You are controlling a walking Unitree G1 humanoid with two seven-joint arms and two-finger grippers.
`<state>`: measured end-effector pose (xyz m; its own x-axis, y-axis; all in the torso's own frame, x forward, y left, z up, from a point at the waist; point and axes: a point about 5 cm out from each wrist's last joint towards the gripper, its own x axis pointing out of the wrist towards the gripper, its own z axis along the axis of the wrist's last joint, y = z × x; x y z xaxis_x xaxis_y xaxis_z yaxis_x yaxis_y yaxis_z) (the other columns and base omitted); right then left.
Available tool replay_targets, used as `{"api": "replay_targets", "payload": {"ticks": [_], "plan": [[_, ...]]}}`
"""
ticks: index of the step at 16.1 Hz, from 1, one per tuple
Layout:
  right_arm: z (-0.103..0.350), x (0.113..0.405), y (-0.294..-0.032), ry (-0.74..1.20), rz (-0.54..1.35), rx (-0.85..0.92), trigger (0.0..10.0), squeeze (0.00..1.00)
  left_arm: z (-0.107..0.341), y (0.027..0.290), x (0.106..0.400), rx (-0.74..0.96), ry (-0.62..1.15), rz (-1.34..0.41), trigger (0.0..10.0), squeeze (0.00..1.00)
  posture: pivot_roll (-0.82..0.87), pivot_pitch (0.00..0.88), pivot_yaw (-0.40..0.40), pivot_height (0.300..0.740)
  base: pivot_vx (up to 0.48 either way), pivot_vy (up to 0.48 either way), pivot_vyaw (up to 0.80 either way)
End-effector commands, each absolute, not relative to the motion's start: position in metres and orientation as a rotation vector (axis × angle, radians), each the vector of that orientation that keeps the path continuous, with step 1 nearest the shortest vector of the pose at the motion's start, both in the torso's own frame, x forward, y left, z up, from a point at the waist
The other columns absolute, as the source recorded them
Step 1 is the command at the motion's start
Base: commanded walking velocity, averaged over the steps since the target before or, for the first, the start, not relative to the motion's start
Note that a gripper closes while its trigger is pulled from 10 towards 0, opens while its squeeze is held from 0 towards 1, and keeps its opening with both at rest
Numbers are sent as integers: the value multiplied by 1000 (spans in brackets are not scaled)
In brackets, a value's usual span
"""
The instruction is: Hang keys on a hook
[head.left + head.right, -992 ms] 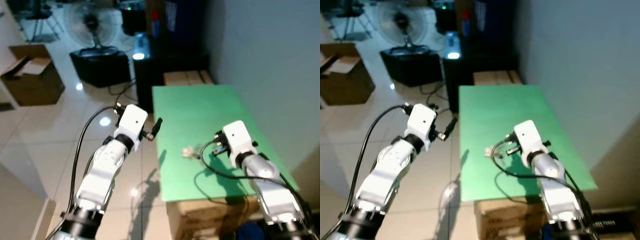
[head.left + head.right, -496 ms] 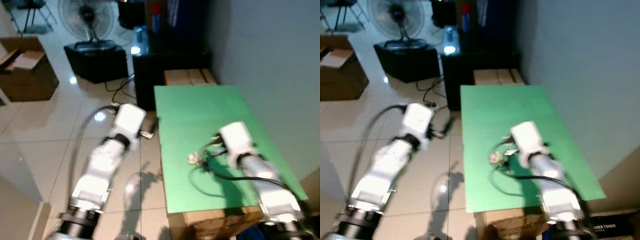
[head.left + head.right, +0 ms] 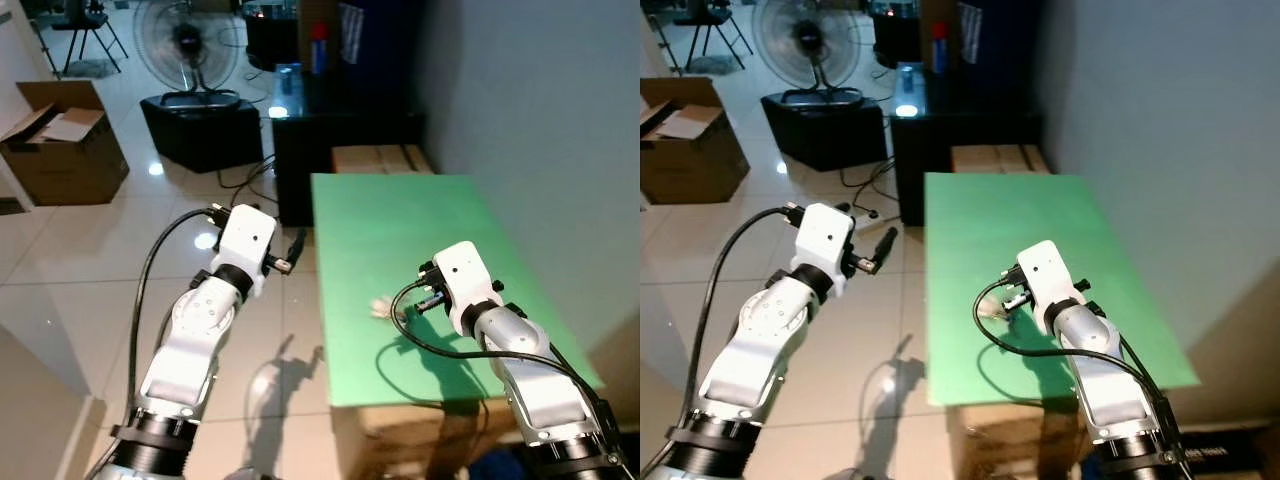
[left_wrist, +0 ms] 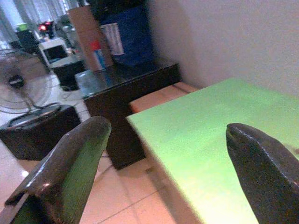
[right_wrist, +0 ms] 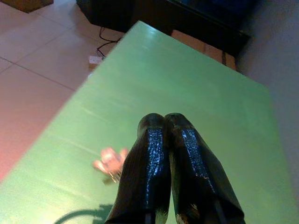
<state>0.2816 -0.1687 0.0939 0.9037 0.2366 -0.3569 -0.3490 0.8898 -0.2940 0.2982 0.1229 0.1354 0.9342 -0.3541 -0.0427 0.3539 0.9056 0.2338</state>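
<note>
A small pale bunch of keys (image 3: 381,307) lies on the green table (image 3: 400,215), near its left edge. My right gripper (image 3: 427,298) hovers well above the table just right of the keys, its two black fingers (image 5: 148,140) pressed together with nothing between them; the keys (image 5: 110,163) lie beside and slightly behind the tips. My left gripper (image 3: 297,246) hangs over the floor just off the table's left edge, open and empty, with its fingers (image 4: 70,158) spread wide toward the table's (image 4: 201,135) far corner.
A grey wall runs along the table's right side. Beyond the table stand a cardboard box (image 3: 378,158) and a dark cabinet (image 3: 340,120). A fan (image 3: 188,45) on a black box, an open carton (image 3: 62,140) and cables lie on the tiled floor to the left.
The head views have swayed, so the whole scene shifts. My left gripper sits slightly further left of the table edge. The right gripper stays shut beside the keys.
</note>
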Motion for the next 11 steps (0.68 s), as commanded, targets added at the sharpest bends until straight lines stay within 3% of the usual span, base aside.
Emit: {"api": "replay_targets", "payload": {"ticks": [1, 9, 11], "plan": [[95, 283, -174, 320, 292, -356, 10000, 0, 137, 122, 300, 254, -3, -365, 10000, 0, -132, 0, -6, 718, 0, -371, 0], [94, 280, -173, 324, 290, -353, 10000, 0, 135, 121, 299, 257, 4, -368, 10000, 0, -134, 0, -6, 718, 0, -349, 0], [96, 279, -176, 308, 265, -336, 10000, 0, 134, 124, 299, 212, 15, -351, 10000, 0, -133, 0, -4, 718, 0, 0, 0]]}}
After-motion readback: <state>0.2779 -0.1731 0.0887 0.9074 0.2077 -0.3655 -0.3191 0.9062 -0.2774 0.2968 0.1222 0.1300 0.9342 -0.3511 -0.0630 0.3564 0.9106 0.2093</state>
